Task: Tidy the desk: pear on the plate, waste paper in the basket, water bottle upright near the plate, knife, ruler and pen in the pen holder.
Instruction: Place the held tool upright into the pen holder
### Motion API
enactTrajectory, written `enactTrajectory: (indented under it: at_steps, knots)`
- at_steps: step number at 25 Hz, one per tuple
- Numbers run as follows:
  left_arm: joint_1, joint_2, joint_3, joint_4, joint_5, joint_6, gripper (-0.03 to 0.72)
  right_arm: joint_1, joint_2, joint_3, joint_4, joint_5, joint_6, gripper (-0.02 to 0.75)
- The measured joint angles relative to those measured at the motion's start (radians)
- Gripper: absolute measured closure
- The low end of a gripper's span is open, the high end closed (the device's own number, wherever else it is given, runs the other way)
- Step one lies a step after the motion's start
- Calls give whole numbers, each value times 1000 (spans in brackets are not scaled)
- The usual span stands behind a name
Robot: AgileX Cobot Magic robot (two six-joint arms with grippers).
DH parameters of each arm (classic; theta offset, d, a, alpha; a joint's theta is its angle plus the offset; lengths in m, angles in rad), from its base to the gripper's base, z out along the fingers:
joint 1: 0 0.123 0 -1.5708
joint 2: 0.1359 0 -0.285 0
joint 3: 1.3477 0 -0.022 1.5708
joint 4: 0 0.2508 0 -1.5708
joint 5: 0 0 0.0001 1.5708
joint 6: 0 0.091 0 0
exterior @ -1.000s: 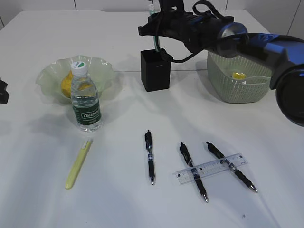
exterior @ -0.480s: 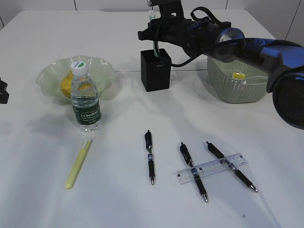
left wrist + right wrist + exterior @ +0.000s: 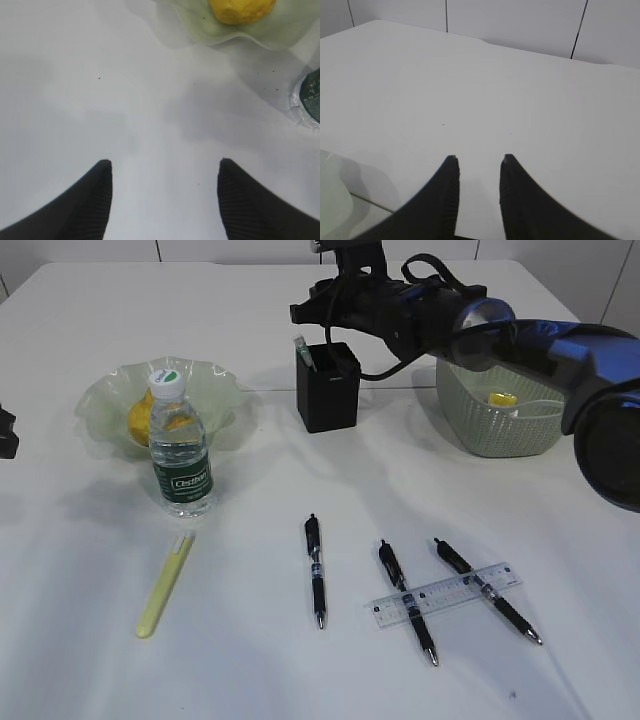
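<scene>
Black pen holder [image 3: 328,386] now holds dropped knife [image 3: 301,348]; right gripper [image 3: 478,161] emptied.

Ruler [image 3: 443,594] across two pens (pear [image 3: 147,416] on plate [image 3: 105,400]).

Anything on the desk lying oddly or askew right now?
Yes: the ruler lies crosswise on top of two black pens at front right, so it sits raised rather than flat on the desk. Nothing looks spilled or damaged.

White table [image 3: 90,660]. Resting directly on it: plate [image 3: 215,380], upright water bottle [image 3: 181,460], pen holder [image 3: 328,395], basket [image 3: 500,425], yellow-green knife [image 3: 165,585], three black pens [image 3: 316,570], clear ruler [image 3: 445,594] lying across two.
</scene>
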Motion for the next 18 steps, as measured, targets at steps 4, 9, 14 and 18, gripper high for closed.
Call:
enactTrajectory:
  at_steps: [4, 9, 14, 18]
  knots:
    - [0, 0, 0, 0, 0, 0, 223, 0, 0, 0, 0, 7, 0, 525]
    - [0, 0, 0, 0, 0, 0, 223, 0, -2, 0, 0, 90, 1, 522]
    - [0, 0, 0, 0, 7, 0, 223, 0, -35, 0, 5, 151, 2, 519]
    - [0, 0, 0, -4, 22, 0, 223, 0, -78, 0, 23, 193, 3, 519]
